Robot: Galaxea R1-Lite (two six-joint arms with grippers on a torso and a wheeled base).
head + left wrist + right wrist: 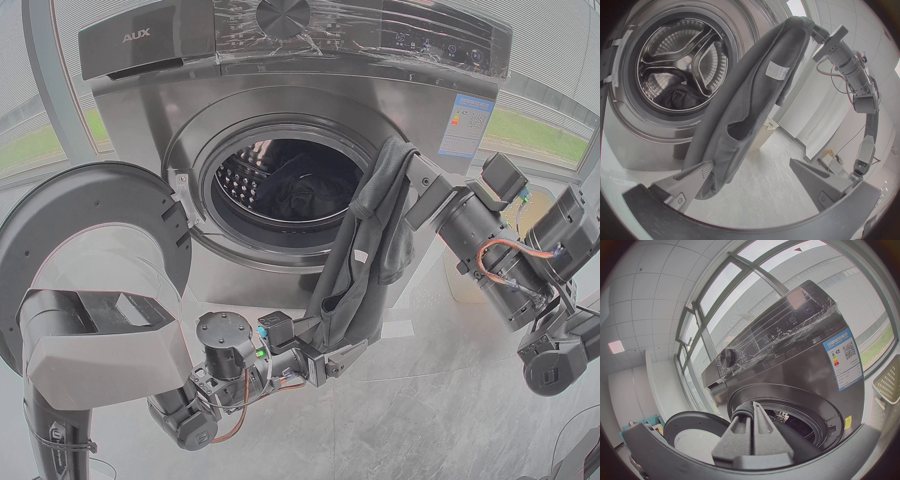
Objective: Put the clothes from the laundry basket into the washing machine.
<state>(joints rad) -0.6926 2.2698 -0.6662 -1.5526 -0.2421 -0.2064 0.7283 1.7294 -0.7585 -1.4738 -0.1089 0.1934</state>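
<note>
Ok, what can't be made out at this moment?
- Contents of the laundry basket: cut off at the right wrist view's edge, mostly behind the garment in the left wrist view.
- Fingertips of the right end effector, head view: wrapped by the garment.
- The clothes in the drum: one dark heap, pieces too dark to separate.

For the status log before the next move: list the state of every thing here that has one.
washing machine door: open, swung to the left.
drum: holds dark clothes.
dark garment: hanging outside the drum, gripped at its top.
right end effector: shut on the dark garment.
left end effector: open, at the garment's lower end.
laundry basket: upright, contents hidden.
</note>
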